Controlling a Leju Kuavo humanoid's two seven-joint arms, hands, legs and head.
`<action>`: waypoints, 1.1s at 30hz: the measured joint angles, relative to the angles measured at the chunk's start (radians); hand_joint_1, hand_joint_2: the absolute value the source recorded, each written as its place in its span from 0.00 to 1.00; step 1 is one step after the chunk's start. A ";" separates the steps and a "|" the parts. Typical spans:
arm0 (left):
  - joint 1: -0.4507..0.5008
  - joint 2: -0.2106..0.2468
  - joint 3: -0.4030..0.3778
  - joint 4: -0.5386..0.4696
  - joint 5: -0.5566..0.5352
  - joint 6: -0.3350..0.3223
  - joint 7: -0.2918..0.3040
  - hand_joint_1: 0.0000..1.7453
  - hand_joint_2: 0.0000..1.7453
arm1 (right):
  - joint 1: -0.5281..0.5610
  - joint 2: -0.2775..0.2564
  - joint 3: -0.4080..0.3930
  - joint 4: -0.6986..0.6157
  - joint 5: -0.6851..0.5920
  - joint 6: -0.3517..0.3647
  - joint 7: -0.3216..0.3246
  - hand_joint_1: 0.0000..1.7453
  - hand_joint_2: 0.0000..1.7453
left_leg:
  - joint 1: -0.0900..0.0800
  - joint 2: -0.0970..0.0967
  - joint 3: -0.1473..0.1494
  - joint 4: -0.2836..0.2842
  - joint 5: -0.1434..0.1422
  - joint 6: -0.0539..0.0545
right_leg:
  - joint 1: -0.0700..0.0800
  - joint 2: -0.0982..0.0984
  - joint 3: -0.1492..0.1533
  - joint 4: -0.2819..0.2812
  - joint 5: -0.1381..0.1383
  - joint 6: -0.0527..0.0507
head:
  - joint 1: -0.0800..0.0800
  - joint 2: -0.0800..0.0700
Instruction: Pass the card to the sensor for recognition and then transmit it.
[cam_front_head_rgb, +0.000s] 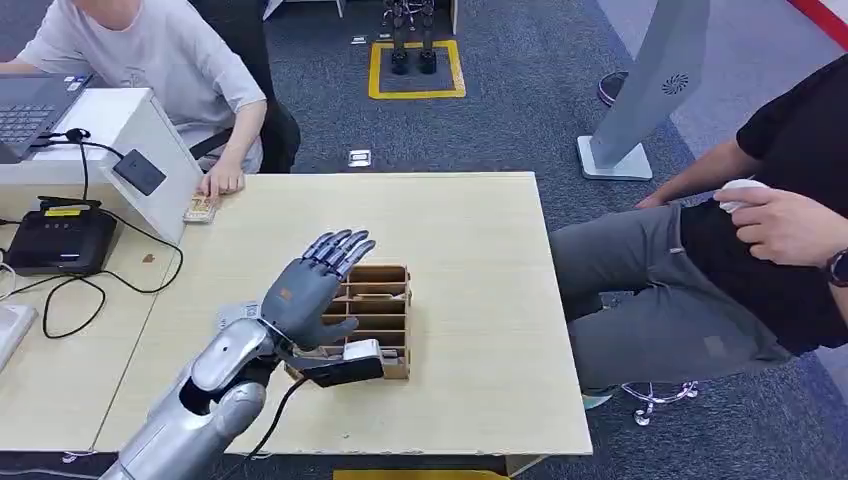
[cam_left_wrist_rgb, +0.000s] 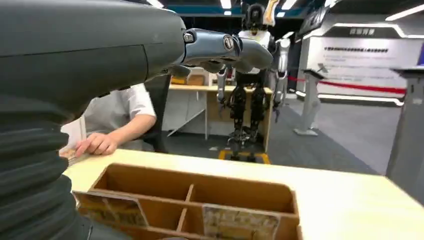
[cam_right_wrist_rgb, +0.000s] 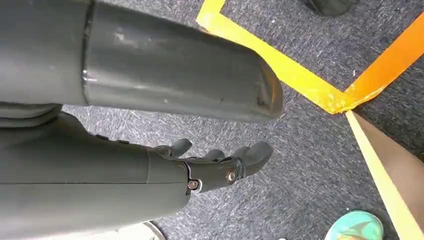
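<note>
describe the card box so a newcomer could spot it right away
Start at the light wooden table in the middle of the head view. Near its front edge, right under the robot's raised left hand, sits a brown divided box. It is the table's one compartmented brown container, with cards standing in its slots.

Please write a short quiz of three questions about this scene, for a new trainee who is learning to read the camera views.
1. True or false: the left hand already holds a card.
2. Over which thing does the left hand hover? A) the black printer B) the cardboard organizer C) the laptop
3. Fill in: a person's hand rests near the table's far ____ corner.

Key
1. False: the fingers are spread with nothing in them.
2. B
3. left; a small card-like item lies beside it.
</note>
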 joint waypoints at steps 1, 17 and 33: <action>0.000 -0.001 0.005 0.007 0.000 0.000 0.005 0.00 1.00 | 0.000 0.000 0.000 0.000 0.000 0.000 0.000 0.00 0.00 | 0.000 0.000 0.000 0.000 0.000 0.000 | 0.000 0.000 0.000 0.000 0.000 0.000 | 0.000 0.000; 0.002 -0.015 0.101 0.060 -0.035 -0.020 -0.018 0.00 1.00 | 0.000 0.003 -0.005 0.000 0.016 0.002 -0.008 0.00 0.00 | 0.000 0.000 0.000 0.000 0.000 0.000 | 0.000 0.000 0.000 0.000 0.000 0.000 | 0.000 0.000; 0.002 -0.008 0.103 0.061 -0.046 -0.026 -0.029 0.00 1.00 | 0.000 0.003 -0.021 0.000 0.020 0.001 -0.010 0.00 0.00 | 0.000 0.000 0.000 0.000 0.000 0.000 | 0.000 0.000 0.000 0.000 0.000 0.000 | 0.000 0.000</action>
